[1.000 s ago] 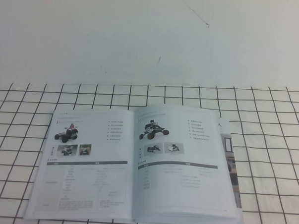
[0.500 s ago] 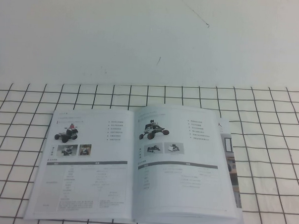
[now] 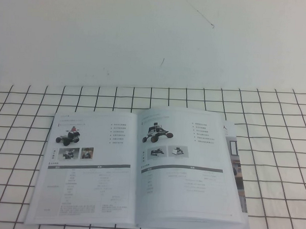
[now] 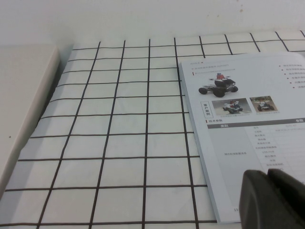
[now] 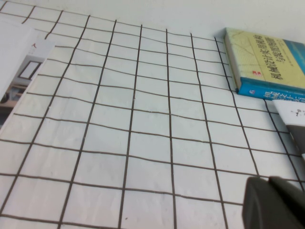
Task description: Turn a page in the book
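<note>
The book [image 3: 140,167] lies open and flat on the gridded cloth, near the table's front edge. Both leaves show small wheeled-robot photos, bullet lists, a dark grey bar and a table of fine text. The right-hand page [image 3: 189,167] lies flat, with further pages peeking out beyond its outer edge. Neither gripper shows in the high view. My left gripper [image 4: 270,173] hovers short of the near left corner of the book [image 4: 248,119], shut and holding nothing. My right gripper [image 5: 269,180] is shut and hangs over bare cloth, well to the right of the book's edge [image 5: 19,67].
A black-lined white cloth [image 3: 274,125] covers the table up to the white back wall. To the right lie a closed yellow-and-blue book [image 5: 267,59] and a white printed item [image 5: 295,114]. A beige raised edge [image 4: 24,95] borders the cloth on the left.
</note>
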